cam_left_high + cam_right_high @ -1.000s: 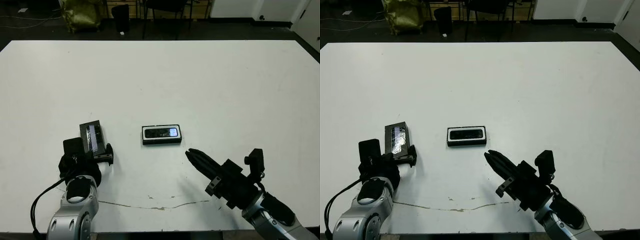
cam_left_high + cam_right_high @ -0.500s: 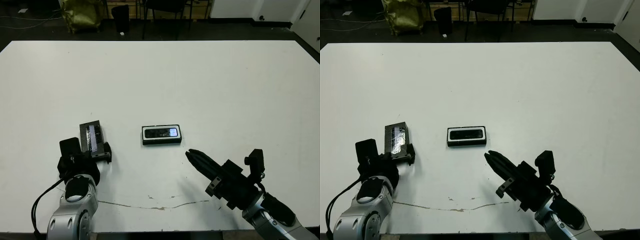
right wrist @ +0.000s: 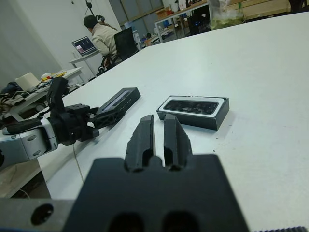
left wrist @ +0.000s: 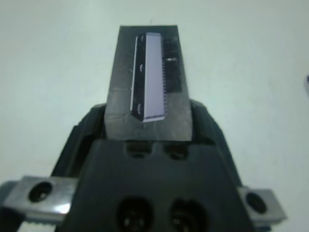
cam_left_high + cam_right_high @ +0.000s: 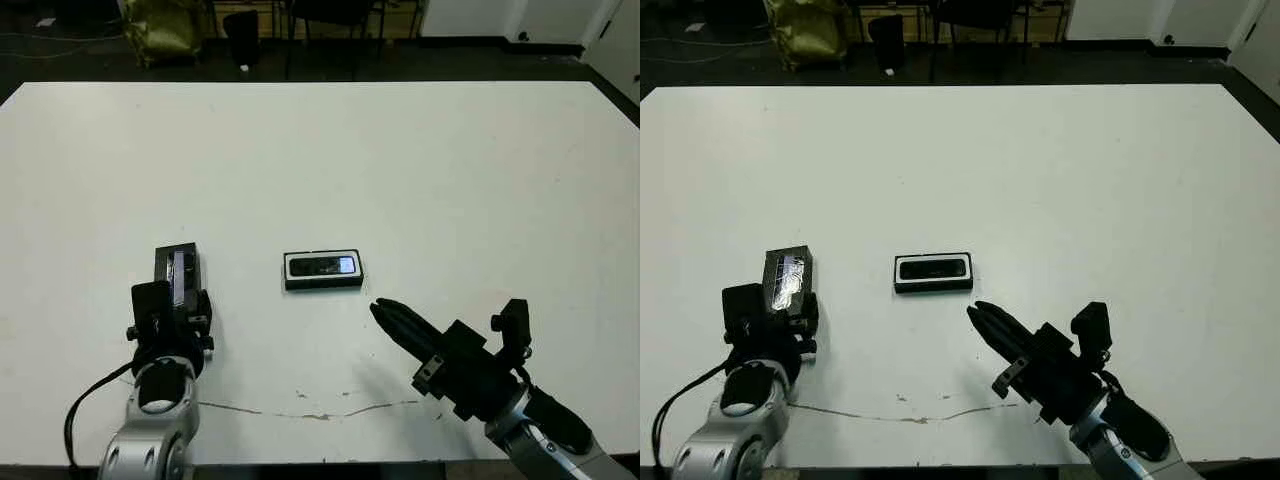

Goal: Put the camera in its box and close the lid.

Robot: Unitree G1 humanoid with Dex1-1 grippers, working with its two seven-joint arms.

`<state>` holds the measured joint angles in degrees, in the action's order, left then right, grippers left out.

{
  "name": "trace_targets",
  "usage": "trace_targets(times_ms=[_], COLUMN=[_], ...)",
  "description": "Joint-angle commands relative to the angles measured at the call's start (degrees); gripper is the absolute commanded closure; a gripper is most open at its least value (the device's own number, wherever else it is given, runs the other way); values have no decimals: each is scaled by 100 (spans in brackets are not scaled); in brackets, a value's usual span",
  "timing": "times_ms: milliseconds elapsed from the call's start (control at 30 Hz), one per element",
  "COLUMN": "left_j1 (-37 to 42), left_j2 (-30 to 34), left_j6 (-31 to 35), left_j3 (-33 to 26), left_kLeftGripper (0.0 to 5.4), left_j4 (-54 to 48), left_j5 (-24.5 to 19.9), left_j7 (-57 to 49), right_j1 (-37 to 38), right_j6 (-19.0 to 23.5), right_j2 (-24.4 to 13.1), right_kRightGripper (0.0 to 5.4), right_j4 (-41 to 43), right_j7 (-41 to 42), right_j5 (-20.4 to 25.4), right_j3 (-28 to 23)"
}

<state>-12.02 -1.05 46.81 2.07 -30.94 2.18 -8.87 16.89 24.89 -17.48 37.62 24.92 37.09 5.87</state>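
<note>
On the white desk [image 5: 420,170] the box [image 5: 323,270] lies near the middle, its long side running left to right, with the camera [image 5: 322,266] already lying flat inside it against the white lining; the camera's pale bluish patch sits at the right end. No brand, label or writing can be read on the camera, the box or the lid in any view. The lid [image 5: 177,277] is off the box and well apart from it, to the left, gripped at its near end by the left tool [image 5: 176,318], whose two black fingers [image 4: 203,121] press against its long edges; the lid's far end points away from the robot, and its pale grey-lilac strip faces up. The left wrist view shows the strip with a row of small dots down one side and fine toothed marks down the other, none of them legible as text. The right tool [image 5: 392,320] sits near and to the right of the box, apart from it, its fingers [image 3: 142,137] clenched together on nothing and pointing toward the box. A thin cracked line [image 5: 300,410] runs across the desk's near edge. Beyond the desk in the right wrist view, a person [image 3: 102,38] sits at a laptop [image 3: 83,46].
</note>
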Motion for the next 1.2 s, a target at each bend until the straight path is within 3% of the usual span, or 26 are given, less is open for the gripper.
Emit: trace_targets(times_ms=[33, 133, 267, 367, 533, 733, 933, 1033, 1200], left_j1=[-565, -732, -798, -623, -165, 731, 1740, 2185, 2990], left_j2=[373, 624, 752, 883, 1188, 2074, 3194, 3700, 4321], left_j6=[451, 470, 442, 706, 743, 705, 389, 102, -245], left_j3=[12, -33, -351, -683, -1561, -2397, -2180, -1827, -974], left_kLeftGripper=[297, 297, 297, 297, 298, 298, 298, 298, 298], left_j4=[238, 78, -315, -789, -1192, -981, -417, -86, 401], left_j5=[49, 6, -172, -342, -1086, -2194, -2479, -2406, -2202], left_j7=[301, 561, 845, 1055, 1748, 2809, 3574, 3970, 4546], right_j1=[42, 63, 89, 101, 126, 144, -21, -167, -551], right_j6=[187, 261, -70, 102, -118, 190, 265, 351, 911], right_j2=[-36, -61, -18, -58, -79, -190, -178, -216, -480], right_kRightGripper=[540, 540, 540, 540, 540, 540, 540, 540, 540], right_j4=[-8, 52, -172, -98, -180, -10, 12, -8, 103], right_j7=[-66, -176, -3, -29, 153, -99, -292, -324, -619], right_j5=[117, 113, -86, 70, -32, -44, 12, 132, 475], right_j3=[-62, -62, -10, -58, -71, -171, -310, -468, -944])
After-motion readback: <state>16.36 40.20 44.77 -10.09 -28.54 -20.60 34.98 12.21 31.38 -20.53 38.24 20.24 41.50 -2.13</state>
